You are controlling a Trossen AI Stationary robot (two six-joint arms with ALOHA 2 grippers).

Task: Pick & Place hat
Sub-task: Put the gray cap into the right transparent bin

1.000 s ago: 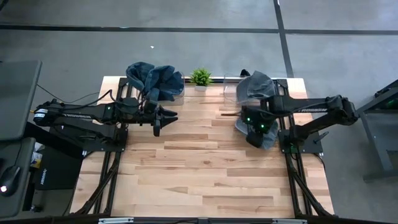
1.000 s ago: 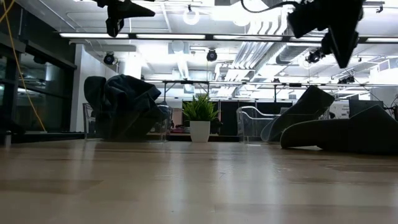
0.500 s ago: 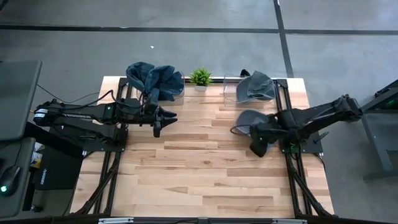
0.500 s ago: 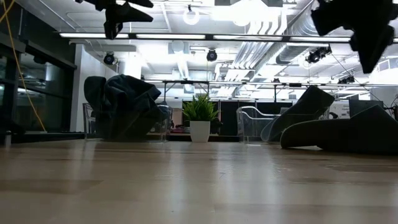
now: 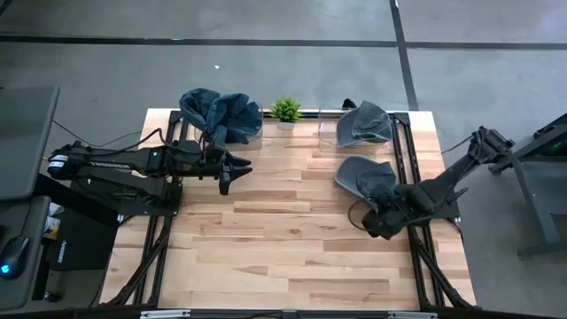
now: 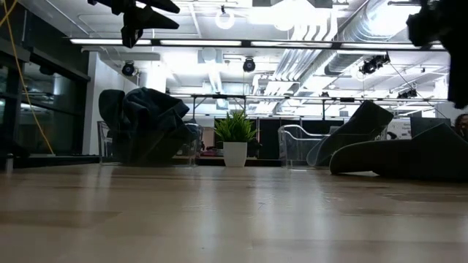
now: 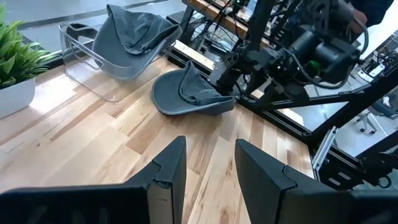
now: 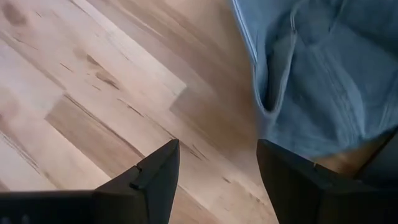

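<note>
The left gripper [image 5: 232,168] hung above the bench's left half near the far edge, jaws slightly parted and empty. The right gripper [image 5: 376,221] hovered by the right edge, pointing down, jaws apart, empty.

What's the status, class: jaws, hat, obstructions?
Left gripper and right gripper empty, jaws open. Hat lying flat on table. Nothing blocking.

A: Where do the 4 cameras sit?
B: 1 looks straight down on the whole surface [image 5: 292,230]; 1 sits level at its edge.
A: And the wrists?
B: Both look close along their fingers; all share the hat [image 5: 363,174].
</note>
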